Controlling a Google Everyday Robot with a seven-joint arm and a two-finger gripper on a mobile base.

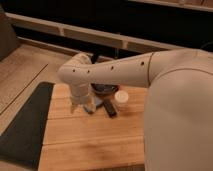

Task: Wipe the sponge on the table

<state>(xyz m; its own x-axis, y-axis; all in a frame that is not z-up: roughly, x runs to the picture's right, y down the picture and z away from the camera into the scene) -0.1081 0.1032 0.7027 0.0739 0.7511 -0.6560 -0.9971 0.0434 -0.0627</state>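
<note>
Planking of pale wood at far left, set lower than the tabletop. Next, dark grey mat [24, 127], lying along the left edge of the table [85, 142], its long side running toward the back. Right of the mat, white wrist [80, 90] pointing straight down, with the gripper [76, 107] low over the light-brown planks near the back of the table; the gripper is partly open. Just beside the gripper on its right, blue-grey sponge [89, 107], flat on the table; touching the gripper or only close to it, cannot tell. Behind the sponge, dark round bowl [103, 89], partly hidden by the arm. Right of the sponge, black narrow bar [109, 108], like a remote, lying slantwise on the planks. Then white cup [121, 99], upright, just beside the bar. Above these, white forearm [120, 70] with a row of dark holes, reaching in from the right. At far right, bulky white shoulder casing [180, 115], covering the table's right side.
</note>
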